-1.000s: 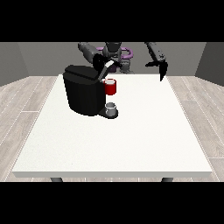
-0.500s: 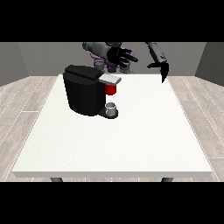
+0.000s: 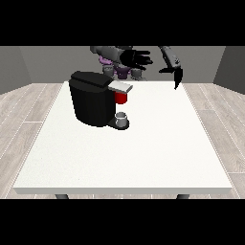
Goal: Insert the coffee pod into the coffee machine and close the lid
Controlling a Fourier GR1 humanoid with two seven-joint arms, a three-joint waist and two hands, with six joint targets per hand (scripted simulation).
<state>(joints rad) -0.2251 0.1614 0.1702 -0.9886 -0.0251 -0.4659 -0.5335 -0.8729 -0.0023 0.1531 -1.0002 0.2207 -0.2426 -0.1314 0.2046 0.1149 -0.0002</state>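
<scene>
- Pod: I can't plainly pick it out anywhere. There is a grey thing (image 3: 122, 117) on the base of the coffee machine (image 3: 94, 99), under the spout, but I can't tell whether it is the pod or a cup.
- A red thing at the machine (image 3: 121, 98) sits just under the lid (image 3: 120, 86). The lid looks down and flat, so my guess is the job is about finished.
- My hand at the view's left (image 3: 136, 58) hangs above and behind the machine, fingers spread straight, holding nothing. It's the nearer hand to the lid.
- My hand at the view's right (image 3: 177, 76) is well apart from the machine, off to its side, fingers pointing down. It looks empty, but I can't tell how far they curl.
- Hidden: the pod slot under the lid and the machine's back.
- White table (image 3: 143, 158) carries only the machine.
</scene>
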